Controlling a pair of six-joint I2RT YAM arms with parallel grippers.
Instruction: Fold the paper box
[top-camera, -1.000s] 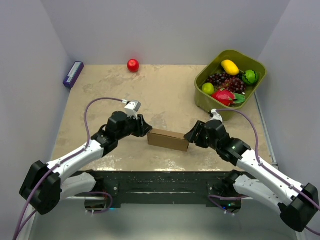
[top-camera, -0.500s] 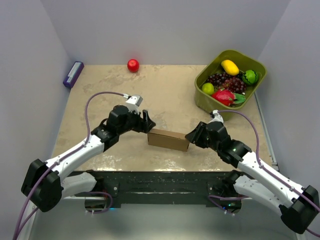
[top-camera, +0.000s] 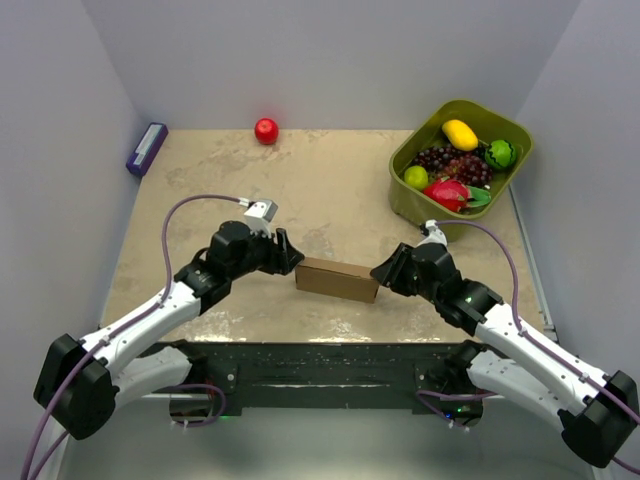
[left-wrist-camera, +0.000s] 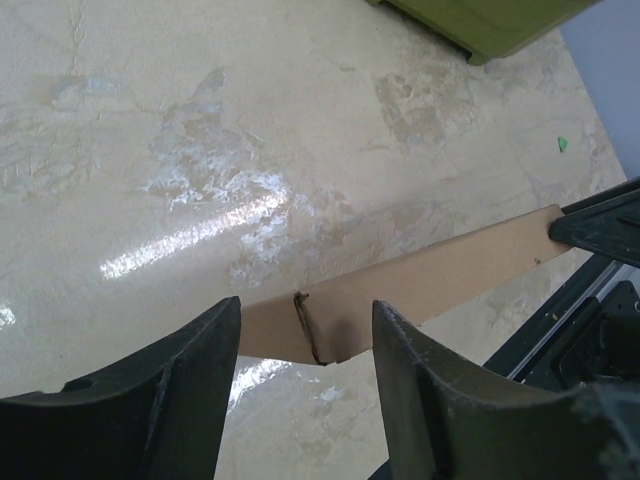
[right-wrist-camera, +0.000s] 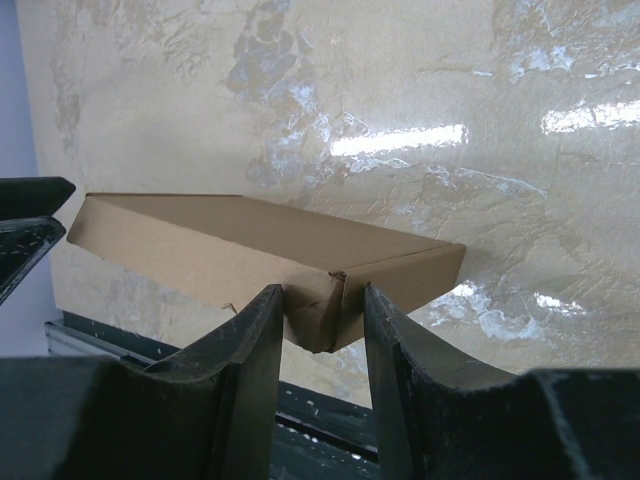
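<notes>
The paper box (top-camera: 337, 279) is a flat, closed brown carton lying on the table near its front edge. My left gripper (top-camera: 290, 255) is at the carton's left end, open. In the left wrist view the paper box (left-wrist-camera: 420, 285) shows a creased corner between the spread fingers of the left gripper (left-wrist-camera: 305, 320), touching neither. My right gripper (top-camera: 380, 272) is at the right end. In the right wrist view the right gripper (right-wrist-camera: 320, 300) is shut on the near corner of the paper box (right-wrist-camera: 250, 240), both fingers pressing its sides.
A green bin (top-camera: 440, 215) of fruit stands at the back right, close behind the right arm. A red apple (top-camera: 266, 131) lies at the back centre. A purple block (top-camera: 147, 148) lies at the back left by the wall. The black mounting rail (top-camera: 330, 365) runs along the front edge.
My left gripper opened wider, lifted off the box's left end, then settled back beside it. My right gripper closed onto the box's right corner. The box stayed put.
</notes>
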